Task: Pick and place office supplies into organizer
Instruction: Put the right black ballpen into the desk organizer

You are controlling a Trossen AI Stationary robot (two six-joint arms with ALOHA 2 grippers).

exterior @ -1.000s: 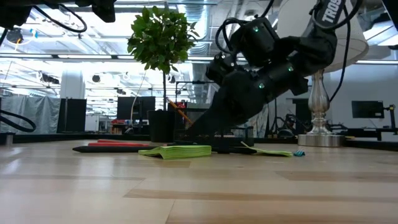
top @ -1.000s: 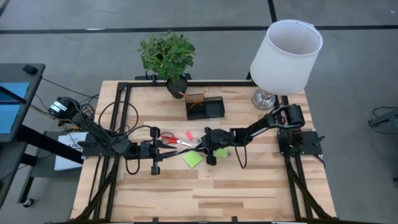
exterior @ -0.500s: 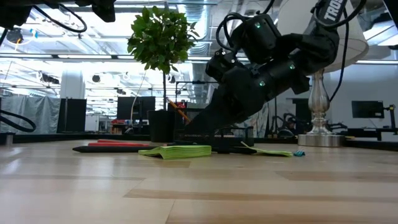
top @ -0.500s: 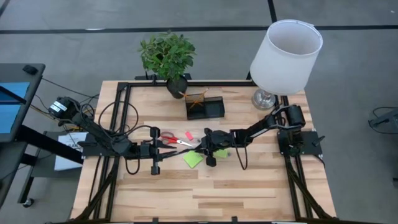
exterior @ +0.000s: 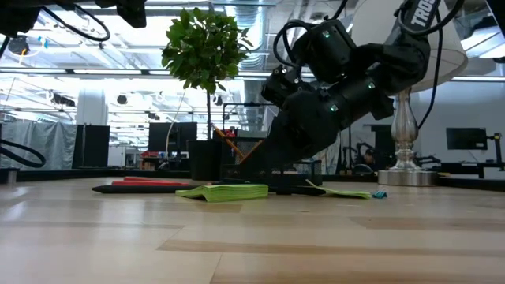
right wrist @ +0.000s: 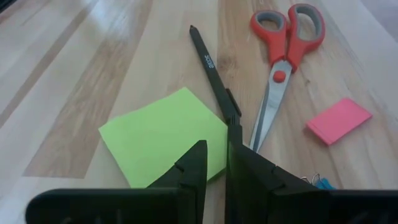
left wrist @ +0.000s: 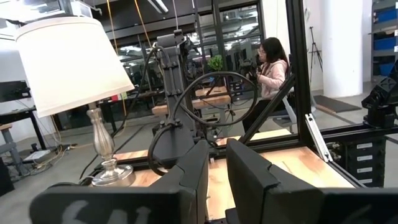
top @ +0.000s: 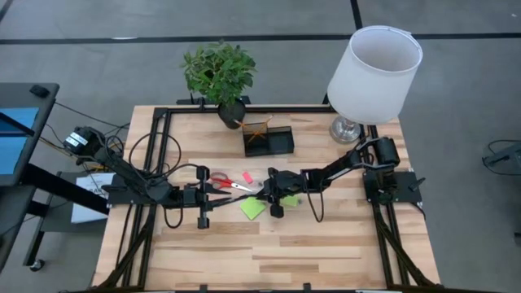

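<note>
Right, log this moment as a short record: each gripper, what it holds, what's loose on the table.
right gripper: low over the table, jaws closed on the black pen
left gripper: parked beside the scissors, jaws nearly together, empty
loose on table: scissors, green sticky pad, pink pad
organizer: far side, orange pencils inside

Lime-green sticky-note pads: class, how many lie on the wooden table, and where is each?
2. One lime-green square sticky-note pad lies mid-table just beyond the right gripper, beside the black pen. The second pad lies partly hidden under the right arm. No others are visible.
</note>
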